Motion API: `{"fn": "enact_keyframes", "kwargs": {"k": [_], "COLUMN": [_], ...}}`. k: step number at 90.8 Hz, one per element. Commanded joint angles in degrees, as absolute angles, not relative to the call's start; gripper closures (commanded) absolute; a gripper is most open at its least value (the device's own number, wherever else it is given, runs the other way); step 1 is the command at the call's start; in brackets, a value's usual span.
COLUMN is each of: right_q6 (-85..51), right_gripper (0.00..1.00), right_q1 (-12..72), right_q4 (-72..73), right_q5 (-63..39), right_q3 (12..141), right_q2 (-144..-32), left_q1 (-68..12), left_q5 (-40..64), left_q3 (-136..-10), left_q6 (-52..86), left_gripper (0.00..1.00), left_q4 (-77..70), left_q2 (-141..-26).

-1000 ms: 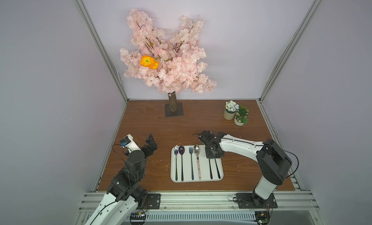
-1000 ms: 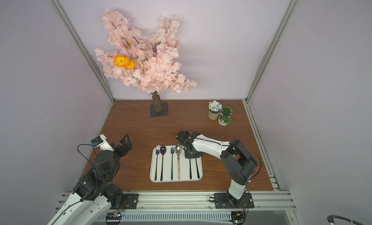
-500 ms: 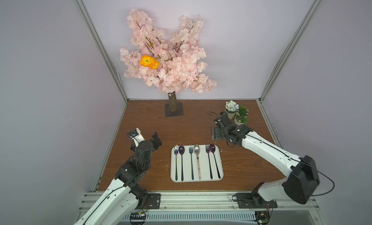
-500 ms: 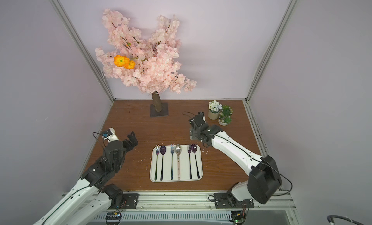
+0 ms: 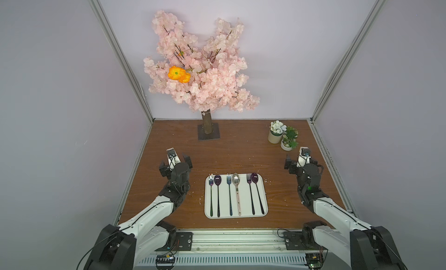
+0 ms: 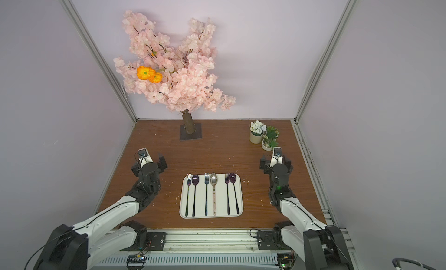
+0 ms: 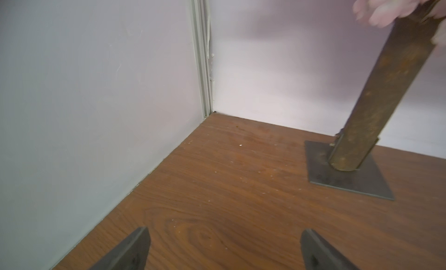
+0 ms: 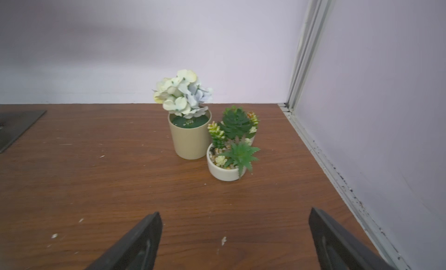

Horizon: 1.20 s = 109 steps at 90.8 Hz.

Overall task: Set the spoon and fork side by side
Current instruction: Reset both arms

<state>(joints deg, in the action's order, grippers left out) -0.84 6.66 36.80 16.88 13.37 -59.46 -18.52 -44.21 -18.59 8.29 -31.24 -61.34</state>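
Observation:
On the white tray (image 5: 245, 203) (image 6: 220, 203) three fork-and-spoon pairs lie in a row with their handles toward the front. At the right end the purple fork (image 5: 249, 184) (image 6: 226, 179) lies beside the purple spoon (image 5: 254, 177) (image 6: 232, 177). In the middle are a blue fork (image 5: 229, 184) and a silver spoon (image 5: 236, 179). At the left end lie an iridescent fork (image 5: 211, 183) and a dark spoon (image 5: 217, 180). My left gripper (image 5: 175, 161) (image 6: 148, 163) (image 7: 224, 244) is open and empty, left of the tray. My right gripper (image 5: 301, 161) (image 6: 275, 162) (image 8: 235, 230) is open and empty, right of it.
A pink blossom tree on a metal base plate (image 5: 208, 132) (image 7: 347, 179) stands at the back centre. Two small potted plants (image 5: 282, 138) (image 8: 210, 140) sit at the back right, just ahead of my right gripper. Walls close in the brown table on three sides.
My right gripper has opened, left the tray's right-hand pair, swung toward the pots and come back to the right side. My left arm has reached further toward the back.

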Motion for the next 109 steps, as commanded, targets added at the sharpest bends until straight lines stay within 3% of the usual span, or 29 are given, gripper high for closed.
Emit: {"fn": "enact_keyframes", "kwargs": {"k": [1, 22, 40, 45, 56, 79, 88, 109], "right_q6": [3.8, 6.1, 5.9, 6.1, 5.8, 4.3, 3.4, 4.0], "right_gripper": [0.01, 0.01, 0.01, 0.01, 0.01, 0.01, 0.01, 0.01], "right_q1": [5.5, 4.9, 4.8, 4.9, 4.9, 5.0, 5.6, 6.6], "right_q4": [62.8, 73.1, 66.7, 68.2, 65.6, 65.0, 69.7, 88.7], "right_q5": [15.6, 13.9, 12.3, 12.1, 10.3, 9.0, 6.4, 10.5], "right_q3": [8.8, 8.4, 9.9, 8.9, 8.7, 8.5, 7.4, 6.6], "right_q2": [-63.2, -70.4, -68.6, -68.1, -66.8, -66.9, -71.4, -89.4], "left_q1": [-13.1, -2.9, -1.3, -1.3, -1.1, -1.0, -1.1, -1.1], "left_q5": [-37.4, -17.1, -7.6, -7.1, -8.6, -8.4, -8.4, -8.3], "left_q3": [-15.5, -9.6, -7.5, -7.7, -12.3, -12.0, -12.0, -12.0], "left_q6": [2.2, 4.2, 1.8, 1.5, 2.8, 2.6, 2.6, 2.6], "left_gripper": [0.00, 0.00, 0.00, 0.00, 0.00, 0.00, 0.00, 0.00], "left_q4": [-48.2, -65.1, -78.9, -83.5, -72.9, -72.5, -72.5, -72.5], "left_q2": [-65.8, -73.4, -84.6, -88.7, -87.9, -87.4, -87.4, -87.5]}}
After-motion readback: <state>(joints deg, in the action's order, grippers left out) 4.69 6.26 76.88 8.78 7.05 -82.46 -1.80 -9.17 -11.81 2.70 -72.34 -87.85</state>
